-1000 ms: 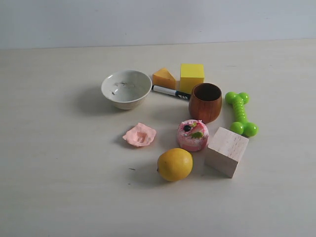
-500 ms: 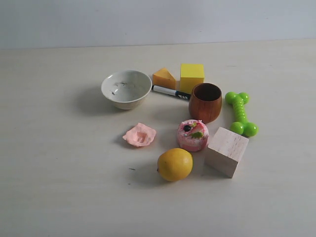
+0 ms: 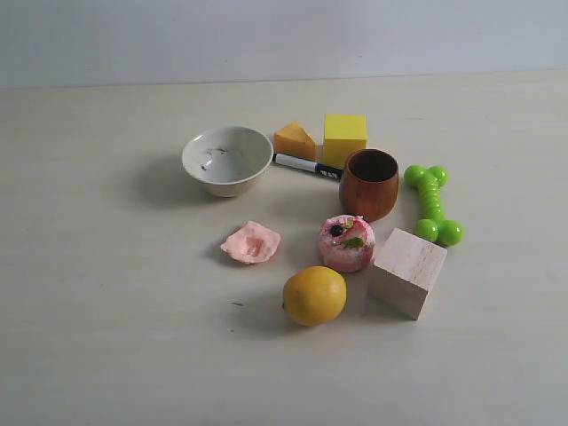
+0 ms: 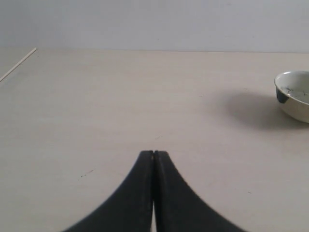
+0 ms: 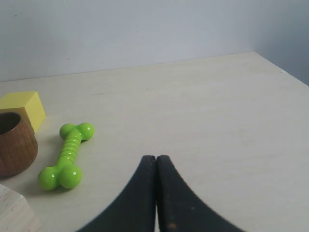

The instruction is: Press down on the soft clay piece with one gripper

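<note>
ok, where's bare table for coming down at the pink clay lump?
Exterior view: bare table lies left of the pale pink clay lump and white ceramic bowl, and along the bottom below the round yellow fruit. Crowded right of the clay: pink cake toy, brown wooden cup, pale wooden block sit close together.

You had a bowl (image 3: pixel 227 160), orange wedge (image 3: pixel 294 140), yellow cube (image 3: pixel 344 138) and marker (image 3: pixel 306 165) up top, a wooden cup (image 3: pixel 368 184) beside a green bone (image 3: pixel 432 205), and a toy cake (image 3: pixel 346 242), lemon (image 3: pixel 314 295) and wooden block (image 3: pixel 407 272) lower down.
</note>
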